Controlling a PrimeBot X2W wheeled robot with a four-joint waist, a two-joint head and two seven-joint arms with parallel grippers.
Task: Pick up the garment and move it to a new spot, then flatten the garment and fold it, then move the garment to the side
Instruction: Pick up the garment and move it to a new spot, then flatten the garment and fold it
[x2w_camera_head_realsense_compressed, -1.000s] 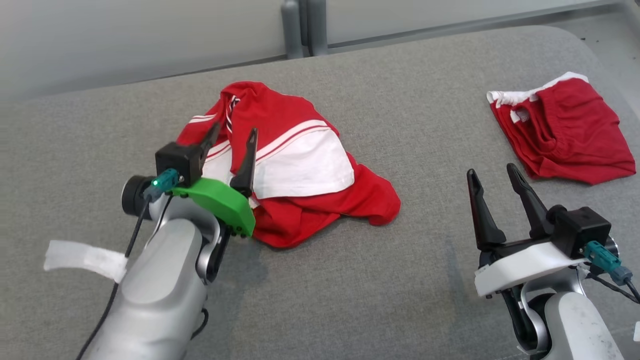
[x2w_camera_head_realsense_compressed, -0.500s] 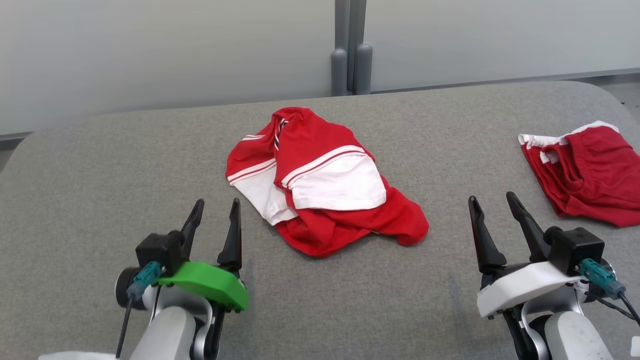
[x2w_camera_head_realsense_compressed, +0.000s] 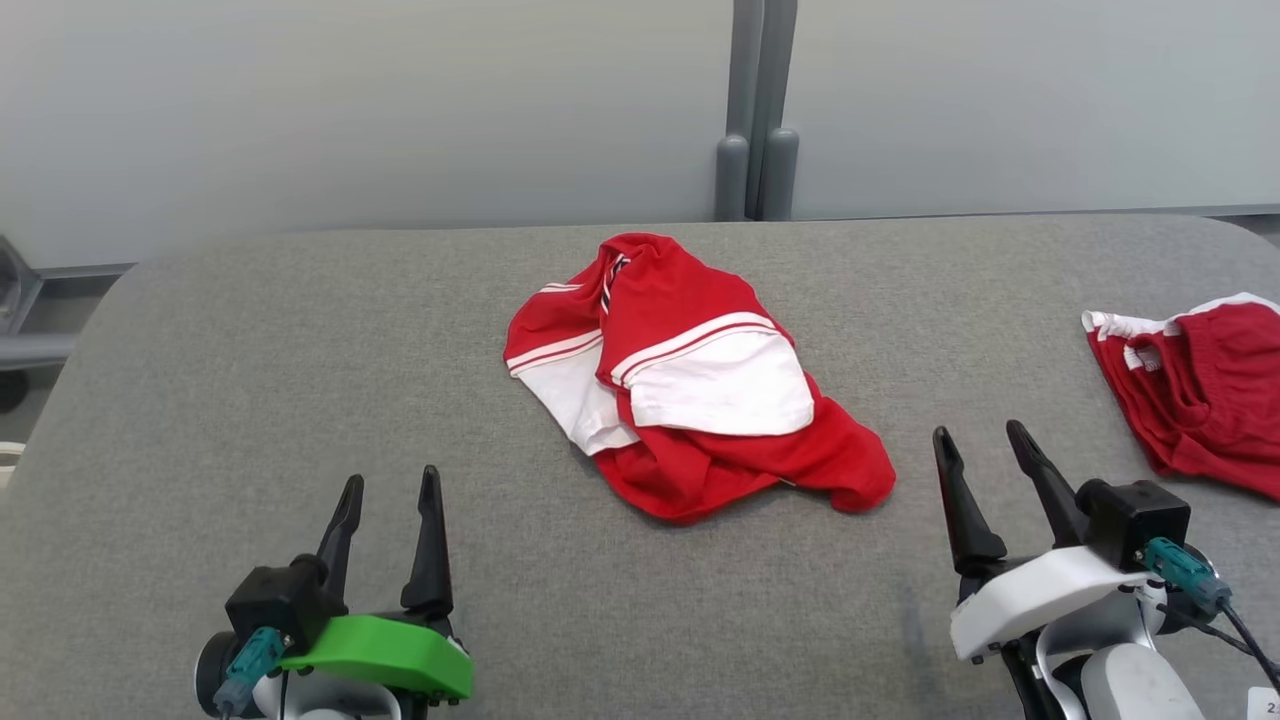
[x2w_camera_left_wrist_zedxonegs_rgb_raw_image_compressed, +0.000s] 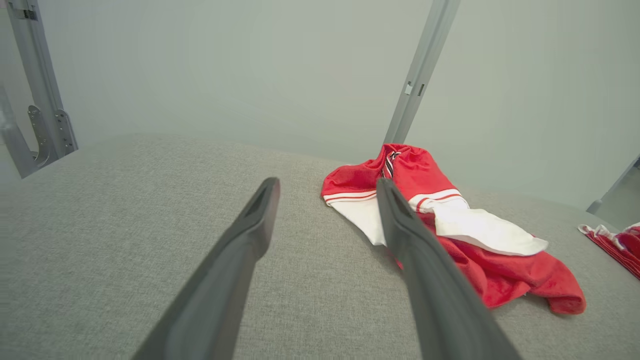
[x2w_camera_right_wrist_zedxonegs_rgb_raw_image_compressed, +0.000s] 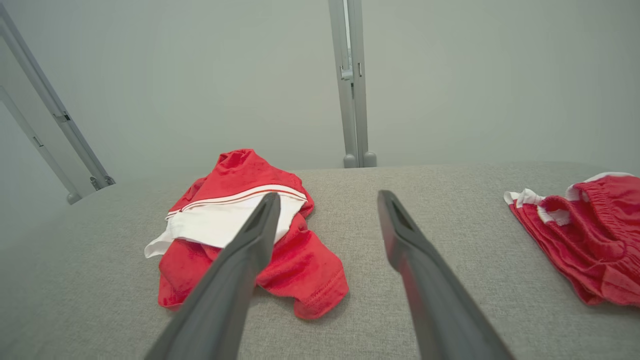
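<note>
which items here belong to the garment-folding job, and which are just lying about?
In the job:
- red-and-white garment, crumpled mid-table
- left gripper and right gripper, both open and empty, short of it
- grey table it lies on

Lying about, most likely:
- red shorts at the table's right edge, apart from the garment
- grey posts behind the table

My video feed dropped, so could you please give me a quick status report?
Left gripper, right gripper open, empty. Red-and-white garment crumpled at centre, not yet folded. Second red garment far right, apart; nothing blocking.
</note>
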